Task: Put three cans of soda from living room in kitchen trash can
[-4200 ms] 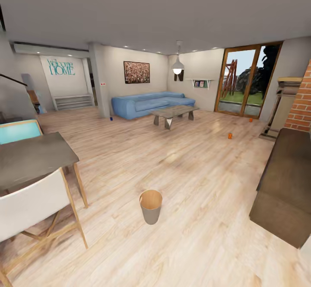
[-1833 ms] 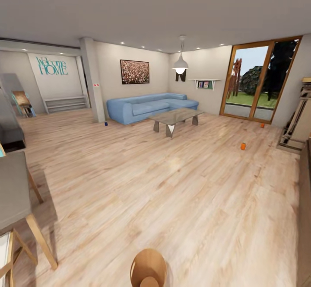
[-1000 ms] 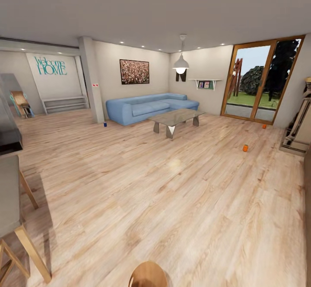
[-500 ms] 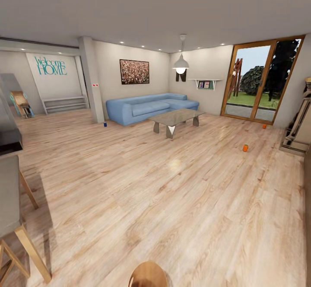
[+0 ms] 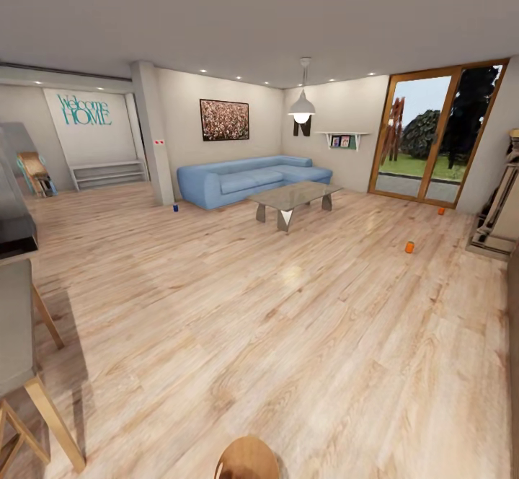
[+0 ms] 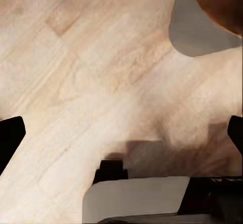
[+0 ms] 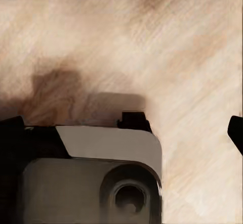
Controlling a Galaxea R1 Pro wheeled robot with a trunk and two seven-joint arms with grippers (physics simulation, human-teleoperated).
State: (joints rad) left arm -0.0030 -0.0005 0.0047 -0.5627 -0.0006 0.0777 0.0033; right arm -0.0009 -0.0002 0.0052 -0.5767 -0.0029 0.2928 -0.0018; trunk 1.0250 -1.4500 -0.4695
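Observation:
In the head view, the living room lies ahead. A blue can of soda (image 5: pixel 175 208) stands on the floor by the sofa's left end. An orange can (image 5: pixel 409 247) stands on the floor at right, and a second orange can (image 5: pixel 441 211) farther back near the glass doors. The tash can's brown rim (image 5: pixel 246 461) peeks in at the bottom edge, close to me. In the left wrist view, that bin (image 6: pixel 202 32) shows its grey wall beyond my open left gripper (image 6: pixel 121 133). My right gripper (image 7: pixel 123 129) hangs open over bare floor, holding nothing.
A blue sofa (image 5: pixel 249 178) and a glass coffee table (image 5: pixel 292 198) stand at the middle back. Wood-framed glass doors (image 5: pixel 432 136) are at the right. A grey table with wooden legs (image 5: pixel 18 342) stands close at the left. A pillar (image 5: pixel 155 140) rises left of the sofa.
Earlier my view advanced into the room and the bin slid down to the bottom edge. Over the last second nothing has visibly moved.

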